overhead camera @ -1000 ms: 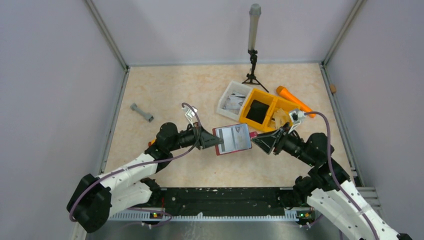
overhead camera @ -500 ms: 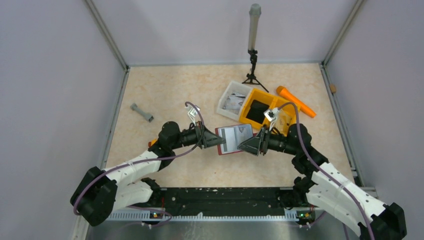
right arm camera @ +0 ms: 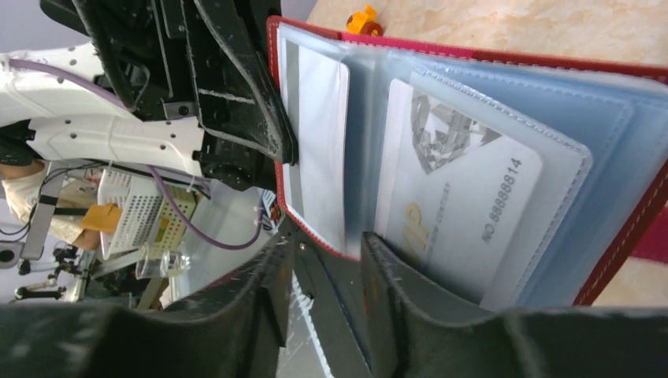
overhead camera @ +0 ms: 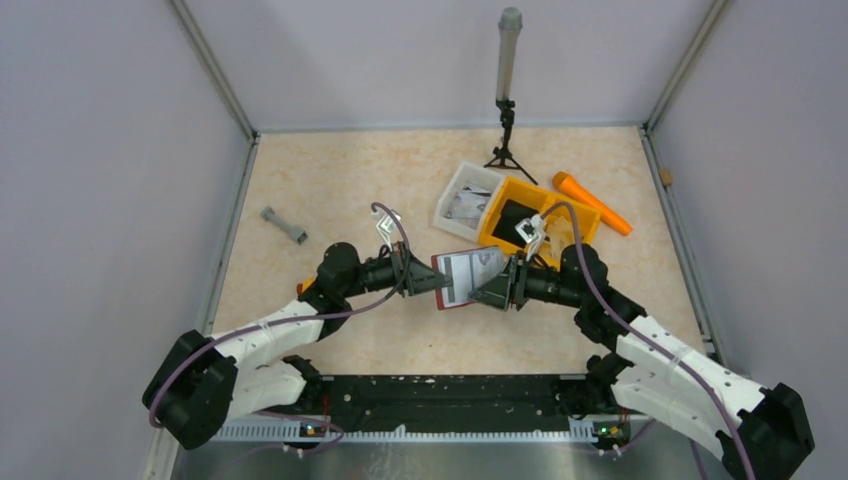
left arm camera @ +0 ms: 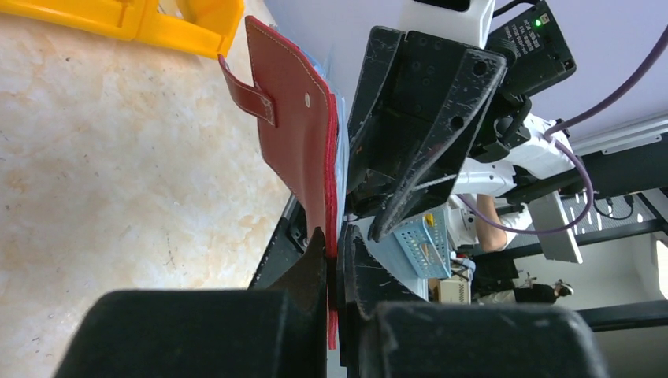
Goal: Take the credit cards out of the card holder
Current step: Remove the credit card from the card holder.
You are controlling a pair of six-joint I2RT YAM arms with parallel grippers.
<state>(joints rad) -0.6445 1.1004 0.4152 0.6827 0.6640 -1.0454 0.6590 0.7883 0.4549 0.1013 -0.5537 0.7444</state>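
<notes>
The dark red card holder (overhead camera: 466,277) hangs open above the table between both arms. My left gripper (left arm camera: 331,240) is shut on its left edge, its snap tab (left arm camera: 250,98) sticking out on the outer side. Inside, clear blue sleeves hold pale credit cards: one marked VIP (right arm camera: 465,205) and a plain one (right arm camera: 319,142). My right gripper (right arm camera: 331,240) is open at the holder's lower edge. One finger (right arm camera: 402,276) lies in front of the VIP card, the other (right arm camera: 272,276) is on the holder's inner side too. In the top view the right gripper (overhead camera: 488,290) meets the holder's right side.
Behind the holder stand a yellow-orange divided bin (overhead camera: 520,187) and a white tray (overhead camera: 452,195). An orange tool (overhead camera: 590,200) lies at the back right and a grey dumbbell-shaped piece (overhead camera: 284,225) at the left. A small tripod (overhead camera: 507,125) stands by the rear wall.
My right gripper has swung left from beside the bin up to the holder's right edge, and its jaws have narrowed somewhat. The left gripper and holder have barely moved.
</notes>
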